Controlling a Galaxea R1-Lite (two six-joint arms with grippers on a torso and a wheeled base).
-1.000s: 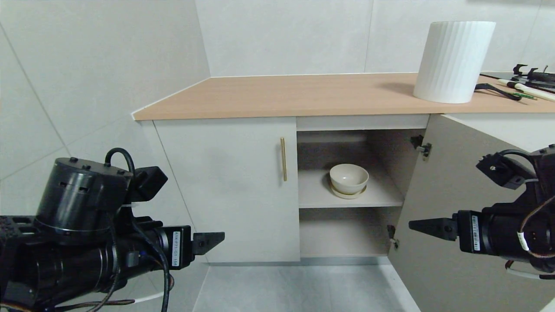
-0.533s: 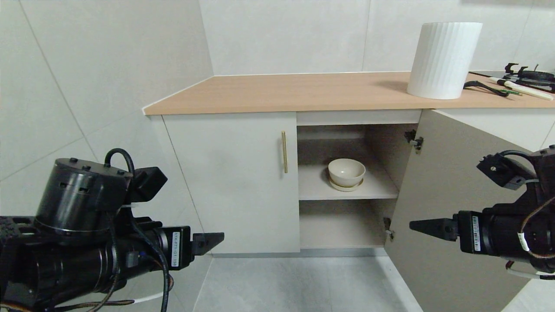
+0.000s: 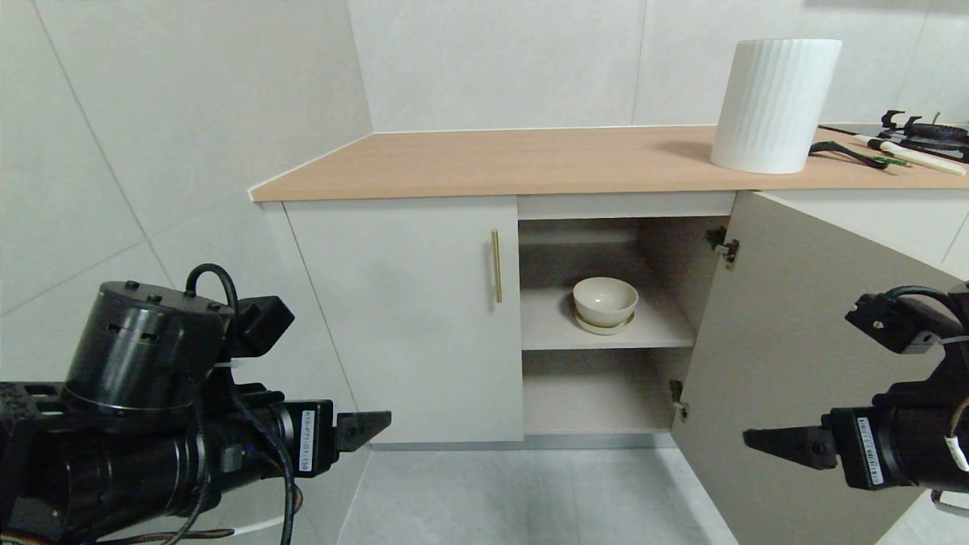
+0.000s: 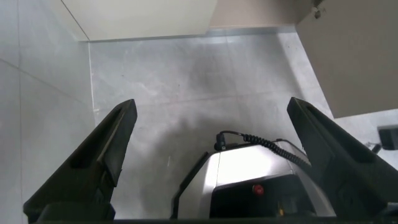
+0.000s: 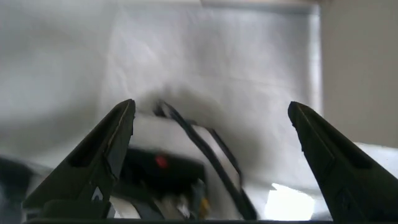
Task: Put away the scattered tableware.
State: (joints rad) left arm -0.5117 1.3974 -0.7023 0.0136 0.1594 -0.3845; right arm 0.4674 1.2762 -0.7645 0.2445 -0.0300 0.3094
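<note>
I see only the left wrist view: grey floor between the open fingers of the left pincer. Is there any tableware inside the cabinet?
Observer: Yes. A cream ceramic bowl sits on a cream saucer on the upper shelf.
Operator: Are the cabinet doors open or shut?
Observer: The right door stands wide open. The left door, which has a slim brass bar handle, is shut.
Operator: Is the right pincer carrying something?
Observer: No. The right pincer is open and holds nothing.
</note>
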